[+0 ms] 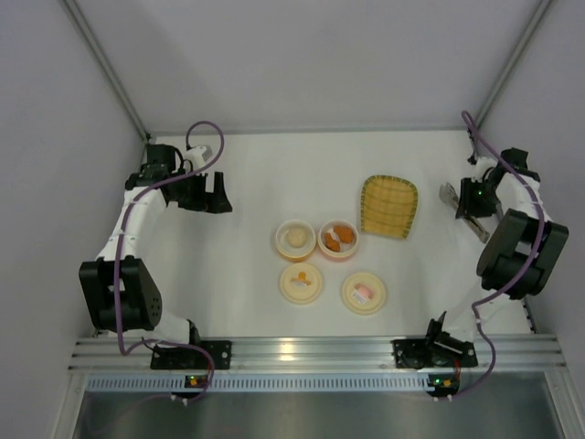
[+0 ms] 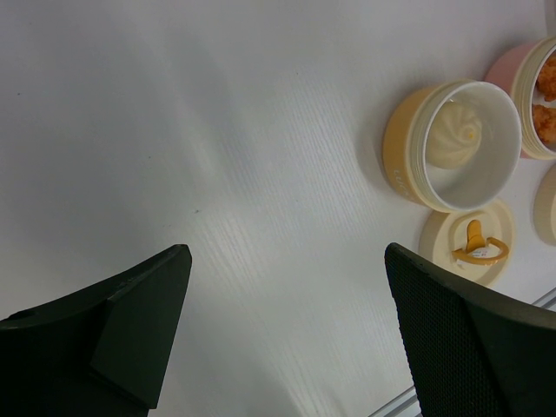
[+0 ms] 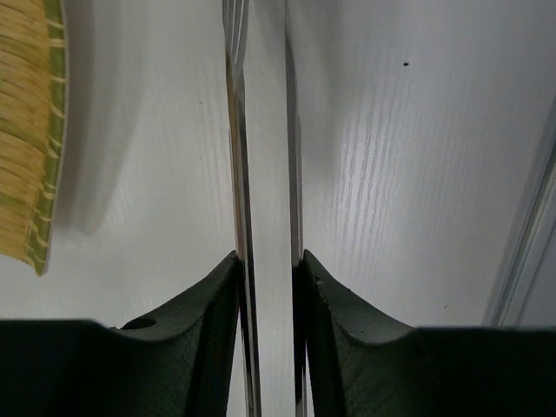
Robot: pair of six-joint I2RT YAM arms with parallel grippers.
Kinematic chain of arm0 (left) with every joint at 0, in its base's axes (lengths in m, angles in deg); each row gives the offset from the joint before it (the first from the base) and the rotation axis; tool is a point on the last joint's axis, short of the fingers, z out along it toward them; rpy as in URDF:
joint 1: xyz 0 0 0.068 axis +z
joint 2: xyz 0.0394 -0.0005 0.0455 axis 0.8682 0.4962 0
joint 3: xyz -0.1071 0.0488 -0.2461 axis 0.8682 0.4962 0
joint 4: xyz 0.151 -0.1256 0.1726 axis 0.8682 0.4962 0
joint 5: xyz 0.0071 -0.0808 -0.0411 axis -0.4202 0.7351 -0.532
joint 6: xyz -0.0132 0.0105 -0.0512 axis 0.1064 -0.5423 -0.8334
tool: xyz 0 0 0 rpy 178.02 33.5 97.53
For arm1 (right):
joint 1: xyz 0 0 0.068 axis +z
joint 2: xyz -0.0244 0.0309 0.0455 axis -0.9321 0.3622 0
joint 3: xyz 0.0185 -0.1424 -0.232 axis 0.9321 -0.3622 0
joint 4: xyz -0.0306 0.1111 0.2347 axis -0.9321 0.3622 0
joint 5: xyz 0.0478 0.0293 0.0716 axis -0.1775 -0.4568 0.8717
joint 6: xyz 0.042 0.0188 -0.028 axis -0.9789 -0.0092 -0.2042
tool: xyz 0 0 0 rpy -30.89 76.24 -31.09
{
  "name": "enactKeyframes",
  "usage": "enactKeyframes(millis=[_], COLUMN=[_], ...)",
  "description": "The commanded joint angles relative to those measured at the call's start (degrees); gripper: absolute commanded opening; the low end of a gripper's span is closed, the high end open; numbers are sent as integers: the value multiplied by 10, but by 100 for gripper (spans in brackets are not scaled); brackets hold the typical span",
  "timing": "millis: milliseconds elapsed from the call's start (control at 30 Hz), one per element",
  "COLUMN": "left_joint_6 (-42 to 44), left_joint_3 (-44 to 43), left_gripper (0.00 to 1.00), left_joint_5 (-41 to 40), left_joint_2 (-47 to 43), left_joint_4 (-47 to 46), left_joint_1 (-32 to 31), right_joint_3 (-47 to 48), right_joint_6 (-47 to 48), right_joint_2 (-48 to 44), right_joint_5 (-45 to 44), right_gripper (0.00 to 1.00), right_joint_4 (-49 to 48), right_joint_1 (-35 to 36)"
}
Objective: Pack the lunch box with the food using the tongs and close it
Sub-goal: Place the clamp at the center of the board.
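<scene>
The lunch box stands open mid-table as two round tubs: the cream-yellow tub point(image 1: 295, 240) point(image 2: 408, 148) holds a whitish ball point(image 2: 453, 139), and the pink tub point(image 1: 337, 240) point(image 2: 512, 74) holds orange-tan chunks point(image 2: 547, 95). Their two cream lids point(image 1: 301, 283) point(image 1: 364, 293) lie flat in front of them; one lid point(image 2: 467, 243) shows in the left wrist view. At the far right my right gripper point(image 1: 471, 208) point(image 3: 268, 256) is partly open around the grey metal tongs point(image 1: 450, 194) point(image 3: 236, 130), one finger pressing each arm. My left gripper point(image 1: 219, 194) point(image 2: 287, 252) hangs open and empty at the far left.
A yellow ribbed tray point(image 1: 388, 206) point(image 3: 26, 130) lies between the tubs and the tongs. White walls bound the table at the back and sides, with the right wall close to the right arm. An aluminium rail runs along the near edge.
</scene>
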Motion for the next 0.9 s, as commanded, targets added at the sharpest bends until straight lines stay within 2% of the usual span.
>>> enactKeyframes(millis=[0,133,433,533,733,867], left_joint_6=[-1,4,2,2,6,7], left_joint_3=[-18,-16,-12,-11,-9,-9], left_gripper=[98,98,98,98,98,98], left_joint_5=[12,6,9,9,6,4], left_joint_2=[2,2,3,4,-2,-5], left_joint_4=[-15,-13,-18,-19,-18,-15], left_joint_1=[2,2,2,2,2,2], right_joint_3=[51,45,-7,-18,-30,-33], right_joint_6=[31,54,103,113,120,123], right_joint_2=[36,69,82,89,102,97], right_joint_5=[-1,-5,-18,-25,-32,-29], right_gripper=[32,35,47,55,63,76], right_joint_4=[-49,-62,-70,-70,-70,-69], right_joint_1=[-6,-6,-6,-6,-6,-6])
